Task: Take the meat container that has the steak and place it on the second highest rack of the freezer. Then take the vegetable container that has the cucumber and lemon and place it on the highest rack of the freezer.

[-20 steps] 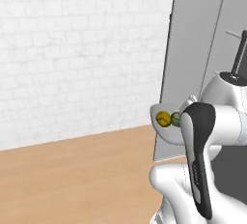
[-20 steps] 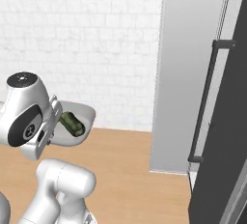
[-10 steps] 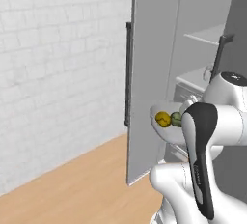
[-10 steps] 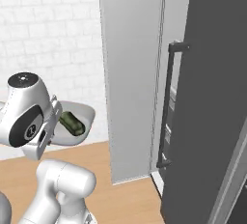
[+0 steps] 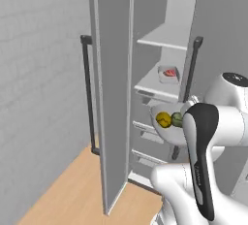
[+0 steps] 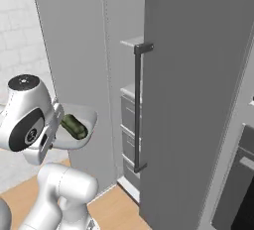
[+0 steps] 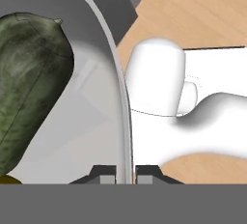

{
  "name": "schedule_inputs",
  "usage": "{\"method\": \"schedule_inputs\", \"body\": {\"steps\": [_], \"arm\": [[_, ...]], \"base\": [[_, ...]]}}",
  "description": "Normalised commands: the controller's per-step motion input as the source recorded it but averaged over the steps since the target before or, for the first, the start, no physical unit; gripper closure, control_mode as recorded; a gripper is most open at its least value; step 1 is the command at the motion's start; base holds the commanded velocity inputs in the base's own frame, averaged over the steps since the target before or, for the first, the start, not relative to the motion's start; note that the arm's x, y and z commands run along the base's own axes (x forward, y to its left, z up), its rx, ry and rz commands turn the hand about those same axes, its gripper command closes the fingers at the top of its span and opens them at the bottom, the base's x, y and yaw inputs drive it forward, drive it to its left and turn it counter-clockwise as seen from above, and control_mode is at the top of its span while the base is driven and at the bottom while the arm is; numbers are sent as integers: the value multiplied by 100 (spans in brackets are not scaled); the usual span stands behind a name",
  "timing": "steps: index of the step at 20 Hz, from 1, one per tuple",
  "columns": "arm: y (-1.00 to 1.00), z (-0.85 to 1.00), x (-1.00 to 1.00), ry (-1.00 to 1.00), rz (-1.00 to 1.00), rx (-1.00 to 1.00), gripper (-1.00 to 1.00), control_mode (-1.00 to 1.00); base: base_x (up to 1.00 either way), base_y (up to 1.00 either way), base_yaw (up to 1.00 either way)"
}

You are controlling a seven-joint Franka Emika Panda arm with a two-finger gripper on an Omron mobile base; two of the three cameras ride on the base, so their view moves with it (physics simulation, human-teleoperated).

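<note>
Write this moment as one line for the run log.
phase: carrying vegetable container to freezer | gripper: shut on its rim | inside: cucumber, lemon | meat container: on freezer shelf | freezer door: open

The vegetable container [image 5: 167, 128] is pale grey-white, holding a yellow lemon [image 5: 163, 119] and a dark, mottled green cucumber [image 7: 30, 83]. On a freezer shelf [image 5: 155, 88] sits a white meat container [image 5: 169, 73] with a red steak [image 5: 170, 72] inside. The freezer door [image 5: 112, 93] is flat mid-grey with a dark charcoal handle [image 5: 87, 93]; the shelves are light grey. The wall [image 5: 38, 98] is white brick-patterned, the floor [image 5: 72, 190] light tan wood. The fingers [image 7: 103, 174] are dark grey.
</note>
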Motion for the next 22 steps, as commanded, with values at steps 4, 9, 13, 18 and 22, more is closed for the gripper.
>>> {"method": "schedule_inputs", "body": {"steps": [4, 9, 13, 18, 22], "arm": [[0, 0, 0, 0, 0, 0, 100, 100], [0, 0, 0, 0, 0, 0, 100, 100], [0, 0, 0, 0, 0, 0, 100, 100], [0, 0, 0, 0, 0, 0, 100, 100], [0, 0, 0, 0, 0, 0, 100, 100]], "base": [[70, 37, -69], [74, 41, -67], [79, 44, -62], [38, 26, -31], [0, 43, -5]]}}
